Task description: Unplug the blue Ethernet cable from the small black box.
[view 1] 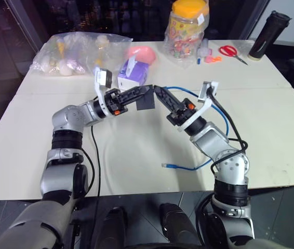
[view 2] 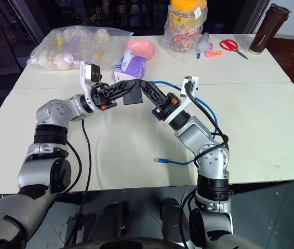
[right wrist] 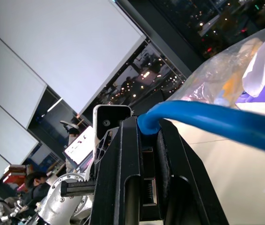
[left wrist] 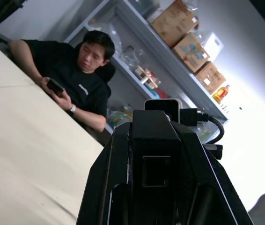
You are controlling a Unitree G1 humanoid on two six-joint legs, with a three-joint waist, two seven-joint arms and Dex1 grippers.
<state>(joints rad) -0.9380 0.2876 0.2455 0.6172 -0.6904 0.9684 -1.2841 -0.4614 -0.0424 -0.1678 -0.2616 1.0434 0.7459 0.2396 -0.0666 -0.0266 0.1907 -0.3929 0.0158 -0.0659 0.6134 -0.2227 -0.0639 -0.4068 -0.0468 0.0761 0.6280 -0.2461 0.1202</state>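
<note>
Both grippers meet above the table (view 1: 271, 129) — my left gripper (view 1: 139, 96) is clamped on the small black box (view 1: 146, 102), my right gripper (view 1: 160, 93) pinched tight on the blue Ethernet cable (right wrist: 207, 119) beside it. Cable's free plug lies near the table's front edge.

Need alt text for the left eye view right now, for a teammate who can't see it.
Over a white table, the left gripper holds the small black box while the right gripper is shut on the blue Ethernet cable, whose free plug lies near the front edge.
</note>
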